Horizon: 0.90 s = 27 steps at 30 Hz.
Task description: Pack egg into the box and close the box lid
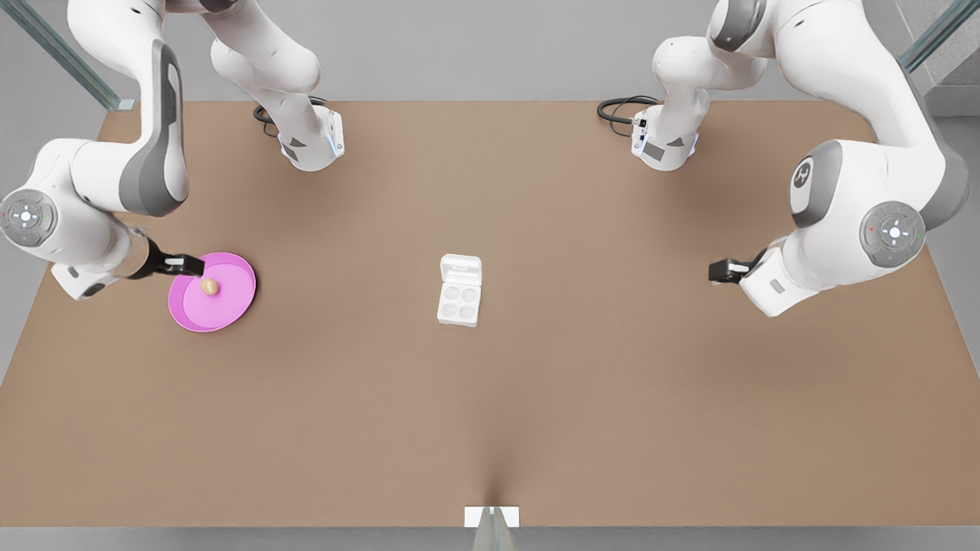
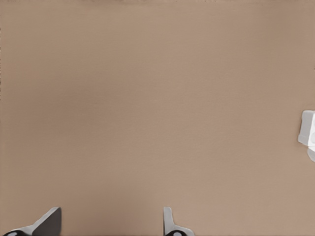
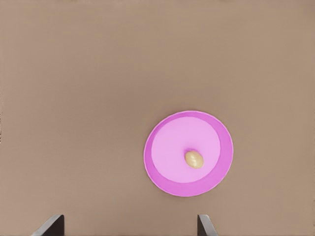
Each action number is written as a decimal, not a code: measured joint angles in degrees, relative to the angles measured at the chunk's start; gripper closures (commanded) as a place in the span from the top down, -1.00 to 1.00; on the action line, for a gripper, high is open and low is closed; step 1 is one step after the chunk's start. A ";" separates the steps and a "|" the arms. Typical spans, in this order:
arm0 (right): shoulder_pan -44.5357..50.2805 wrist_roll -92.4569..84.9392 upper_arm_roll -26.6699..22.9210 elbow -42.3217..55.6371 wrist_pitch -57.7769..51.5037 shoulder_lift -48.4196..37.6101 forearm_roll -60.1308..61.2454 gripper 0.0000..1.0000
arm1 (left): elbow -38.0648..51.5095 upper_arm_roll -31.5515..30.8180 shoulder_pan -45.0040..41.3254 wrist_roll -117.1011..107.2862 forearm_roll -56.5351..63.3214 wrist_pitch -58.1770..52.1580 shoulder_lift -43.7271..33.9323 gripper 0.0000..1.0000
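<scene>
Right wrist view: right gripper (image 3: 129,227), fingers spread, above pink plate (image 3: 224,147) bearing egg (image 3: 194,159). Left gripper (image 2: 109,223), fingers apart, well apart from open box (image 1: 460,291), lid (image 1: 461,270) back.

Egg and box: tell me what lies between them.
Nothing but bare table. In the front view the egg sits on the pink plate, whose rim comes first, then open brown tabletop up to the box.

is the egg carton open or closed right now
Open. In the front view the box shows its four round cups, all empty, with the box lid standing tilted up behind them.
</scene>
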 measured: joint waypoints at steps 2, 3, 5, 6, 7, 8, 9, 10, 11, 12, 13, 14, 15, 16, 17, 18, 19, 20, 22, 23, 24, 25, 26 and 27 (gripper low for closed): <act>0.41 -0.24 0.03 0.00 1.92 0.05 -0.14 1.00 | -0.23 -0.18 -0.04 -0.18 0.42 1.57 -0.02 1.00; 0.53 -0.35 0.01 0.01 2.69 0.83 -0.24 1.00 | -0.37 -0.19 -0.08 -0.26 0.59 2.11 -0.03 1.00; 0.40 -0.55 -0.08 0.88 3.97 4.21 -0.40 1.00 | -1.05 -0.26 0.03 -0.33 0.83 2.78 -0.54 1.00; 0.15 -0.63 -0.23 3.17 4.05 7.22 -0.47 1.00 | -1.47 -0.33 -0.04 -0.36 1.15 3.05 -0.62 1.00; -0.16 -0.70 -0.43 7.32 3.28 11.30 -0.51 1.00 | -2.24 -1.16 0.08 -0.39 2.18 3.24 -0.76 1.00; -0.62 -0.75 -0.62 11.84 1.94 15.55 -0.56 1.00 | -2.96 -1.88 0.00 -0.43 3.08 3.41 -1.08 1.00; -1.08 -0.80 -0.97 14.57 0.76 18.54 -0.69 1.00 | -3.26 -2.30 0.11 -0.46 3.73 3.56 -1.30 1.00; -1.60 -0.87 -1.73 15.99 -0.14 20.29 -0.77 1.00 | -3.47 -2.47 0.25 -0.49 4.28 3.68 -1.37 1.00; -2.38 -0.95 -2.24 16.73 -0.82 21.88 -0.86 1.00 | -3.71 -2.56 0.12 -0.52 4.71 3.78 -1.32 1.00; -2.71 -1.01 -2.47 16.95 -1.03 23.12 -0.94 1.00 | -4.00 -2.62 -0.05 -0.55 5.04 3.87 -1.23 1.00; -3.17 -1.07 -2.35 14.04 -0.42 22.16 -0.99 1.00 | -4.13 -2.64 -0.22 -0.58 5.29 3.95 -1.12 1.00; -4.01 -1.14 -2.01 5.27 1.68 16.01 -0.99 1.00 | -4.21 -2.65 -0.38 -0.61 5.48 4.01 -1.06 1.00; -4.69 -1.19 -1.37 -2.39 4.21 9.71 -0.98 1.00 | -4.25 -2.66 -0.52 -0.64 5.62 4.05 -1.02 1.00; -5.06 -1.24 -0.54 -6.30 6.36 6.69 -0.89 1.00 | -4.27 -2.67 -0.62 -0.67 5.73 4.09 -1.01 1.00; -5.14 -1.34 0.03 -8.61 8.22 4.94 -0.91 1.00 | -4.32 -2.67 -0.68 -0.71 5.81 4.12 -0.98 1.00; -5.47 -1.46 0.88 -14.38 10.97 0.82 -0.98 1.00 | -4.37 -2.67 -0.70 -0.74 5.89 4.15 -0.99 1.00; -5.43 -1.57 1.35 -20.22 14.26 -2.86 -1.04 1.00 | -4.42 -2.67 -0.71 -0.79 5.94 4.18 -0.94 1.00; -5.22 -1.67 1.63 -24.10 17.23 -5.59 -1.22 1.00 | -4.48 -2.67 -0.75 -0.84 5.97 4.19 -0.82 1.00; -4.67 -1.87 2.10 -31.13 23.25 -10.14 -2.30 1.00 | -4.57 -2.66 -0.83 -0.93 6.01 4.22 -0.71 1.00; -4.37 -2.05 2.13 -32.43 25.87 -9.93 -2.66 1.00 | -4.72 -2.67 -0.96 -0.97 6.02 4.22 -0.76 1.00; -4.41 -2.29 2.14 -33.11 28.54 -8.67 -2.94 1.00 | -4.86 -2.67 -1.05 -1.02 6.03 4.25 -0.75 1.00; -4.68 -2.56 2.18 -33.50 31.08 -7.33 -3.15 1.00 | -4.93 -2.67 -1.08 -1.06 6.04 4.30 -0.67 1.00; -4.97 -2.82 2.21 -34.80 33.96 -5.89 -3.30 1.00 | -4.96 -2.67 -1.07 -1.10 6.05 4.35 -0.60 1.00; -5.34 -3.07 2.15 -36.39 37.10 -4.22 -3.43 1.00 | -4.98 -2.67 -1.03 -1.13 6.07 4.41 -0.53 1.00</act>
